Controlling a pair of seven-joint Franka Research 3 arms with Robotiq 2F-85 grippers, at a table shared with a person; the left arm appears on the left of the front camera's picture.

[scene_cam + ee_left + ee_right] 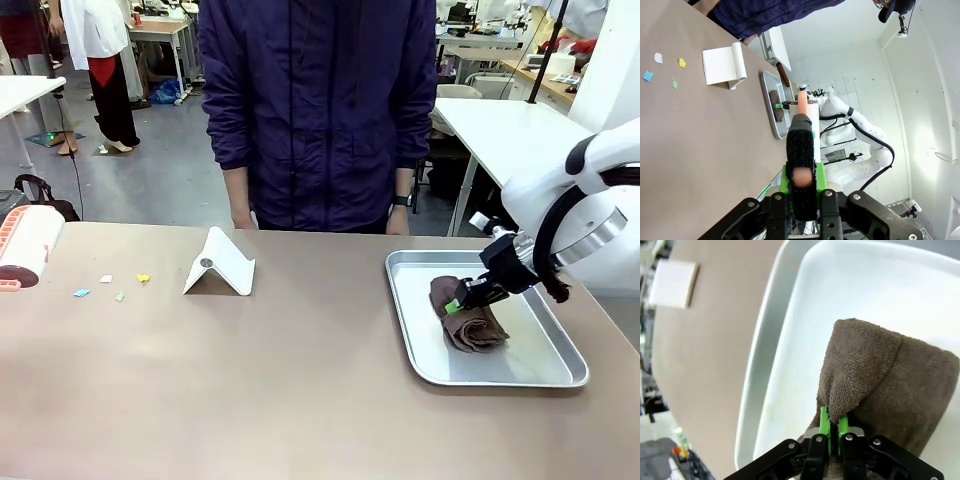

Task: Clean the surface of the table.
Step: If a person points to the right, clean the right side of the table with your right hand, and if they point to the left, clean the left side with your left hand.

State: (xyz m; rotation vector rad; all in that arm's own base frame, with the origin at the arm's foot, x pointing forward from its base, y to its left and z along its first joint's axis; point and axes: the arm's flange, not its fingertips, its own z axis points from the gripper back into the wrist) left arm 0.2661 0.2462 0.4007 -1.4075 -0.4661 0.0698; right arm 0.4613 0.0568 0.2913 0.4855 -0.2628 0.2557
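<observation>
Right hand pinched shut on fold of brown towel; towel lies in silver tray directly under hand. Left hand clamped on black handle of lint roller. Table: wide, smooth matte brownish-taupe top, beneath both hands, carrying tray. Few coloured paper scraps on table ahead of left hand, well apart from right hand; white folded stand between.

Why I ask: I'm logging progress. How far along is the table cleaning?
Done: nothing visibly cleaned yet; paper scraps lie on the table. In hand: the right gripper is shut on the brown cloth in the tray, and the left gripper clamps a roller. Left: clearing scraps, probably wiping.
</observation>
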